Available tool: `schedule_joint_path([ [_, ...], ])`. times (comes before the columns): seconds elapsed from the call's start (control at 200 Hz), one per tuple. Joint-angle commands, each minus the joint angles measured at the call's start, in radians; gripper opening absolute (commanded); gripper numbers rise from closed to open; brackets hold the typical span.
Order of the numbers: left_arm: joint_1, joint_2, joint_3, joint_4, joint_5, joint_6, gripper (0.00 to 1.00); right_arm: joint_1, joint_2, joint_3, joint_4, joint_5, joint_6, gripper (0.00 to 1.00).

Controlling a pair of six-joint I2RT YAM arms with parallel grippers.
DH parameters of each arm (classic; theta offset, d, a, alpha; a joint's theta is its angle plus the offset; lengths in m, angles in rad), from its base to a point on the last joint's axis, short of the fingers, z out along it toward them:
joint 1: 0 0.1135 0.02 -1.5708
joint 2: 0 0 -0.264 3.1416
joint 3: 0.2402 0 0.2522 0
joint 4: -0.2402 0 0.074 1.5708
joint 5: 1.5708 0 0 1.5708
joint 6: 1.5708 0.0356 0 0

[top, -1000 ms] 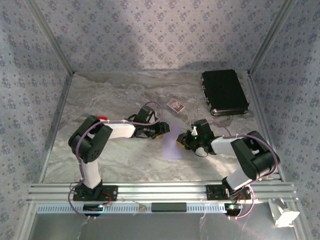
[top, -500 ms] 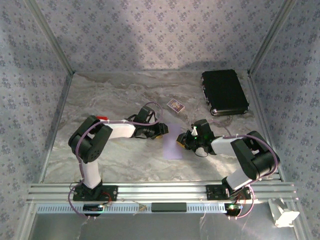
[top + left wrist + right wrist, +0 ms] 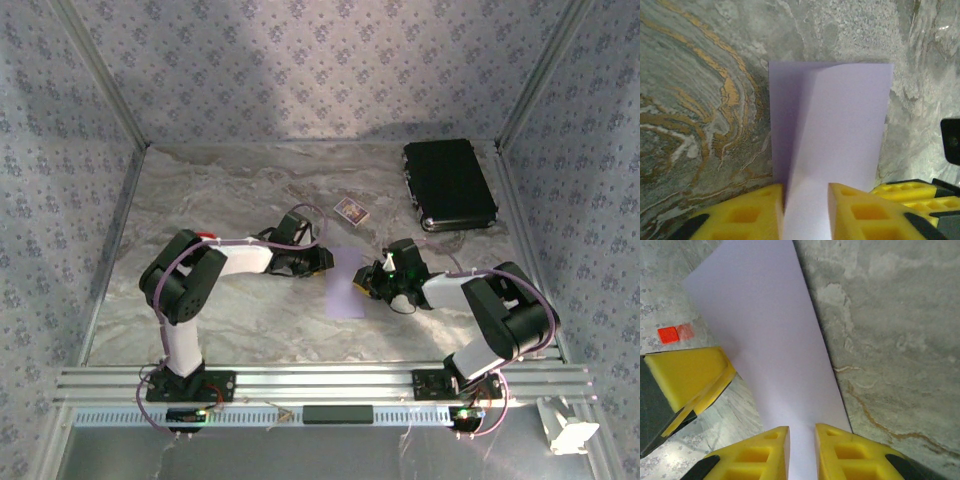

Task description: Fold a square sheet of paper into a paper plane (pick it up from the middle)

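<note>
The pale lilac sheet of paper point(image 3: 345, 285) lies folded into a narrow strip on the marble table between both arms. In the left wrist view the paper point(image 3: 840, 125) has its upper layer lifted off the darker lower layer. That layer runs into the gap of my left gripper point(image 3: 806, 187), whose jaws stand a little apart. From above, the left gripper point(image 3: 325, 262) is at the strip's left edge and the right gripper point(image 3: 363, 283) at its right edge. My right gripper point(image 3: 802, 429) sits over the paper point(image 3: 765, 325) with a narrow gap and nothing pinched.
A small patterned card point(image 3: 351, 211) lies behind the paper. A black case point(image 3: 450, 185) stands at the back right. A small red block point(image 3: 205, 238) sits by the left arm. Patterned walls enclose the table on three sides.
Almost nothing differs. The left gripper has edged slightly back from the strip; the paper and right arm stay put.
</note>
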Motion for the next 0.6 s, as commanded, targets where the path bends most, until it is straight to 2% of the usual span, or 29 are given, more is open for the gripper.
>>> schedule_joint_path([
  [0.0, -0.004, 0.016, 0.024, -0.023, -0.003, 0.008, 0.24, -0.004, 0.018, -0.017, -0.022, 0.000, 0.017, 0.21],
  [0.23, -0.003, 0.010, 0.026, -0.030, -0.003, 0.008, 0.19, -0.008, 0.018, -0.015, -0.021, -0.001, 0.014, 0.21],
  [0.4, -0.005, -0.012, 0.025, -0.037, -0.001, 0.007, 0.08, -0.021, -0.002, -0.017, 0.002, -0.031, -0.019, 0.24],
  [0.495, -0.004, -0.036, 0.026, -0.054, 0.000, 0.007, 0.02, -0.025, -0.053, -0.012, -0.012, -0.042, -0.072, 0.30],
  [0.595, -0.001, -0.062, 0.027, -0.083, 0.006, 0.003, 0.00, -0.026, -0.137, 0.024, -0.145, -0.012, -0.170, 0.39],
])
